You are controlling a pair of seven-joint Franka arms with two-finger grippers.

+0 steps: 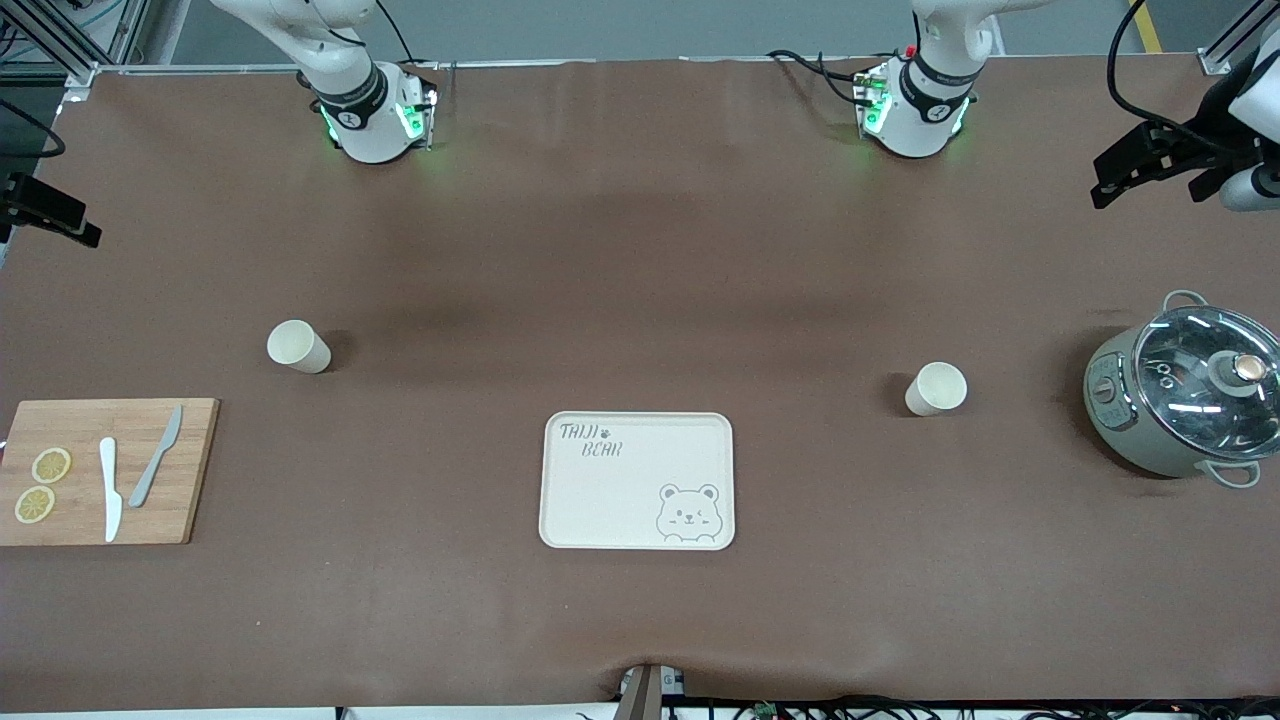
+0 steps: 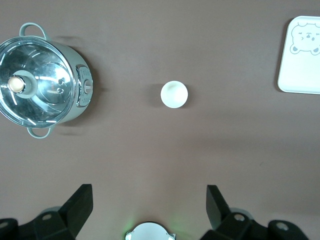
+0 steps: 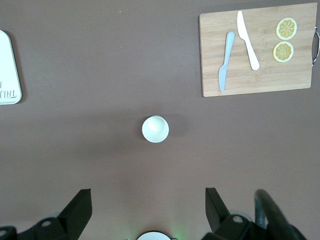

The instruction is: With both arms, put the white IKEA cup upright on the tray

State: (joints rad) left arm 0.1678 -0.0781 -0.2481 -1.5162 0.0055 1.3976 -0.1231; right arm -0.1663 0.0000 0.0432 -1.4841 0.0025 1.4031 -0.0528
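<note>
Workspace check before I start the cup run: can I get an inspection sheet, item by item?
Surface: brown table cover, some creases at the edge nearest the front camera.
Job's things: tray bare; two white cups, one toward the right arm's end, one toward the left arm's end, both on the table off the tray.
Clutter: cutting board bearing two knives and two lemon slices; lidded pot.
Grippers: left gripper open above its cup; right gripper open above its cup; neither holds anything.
Cables: black cables at the left arm's base.
Surroundings: nothing seen of note.
</note>
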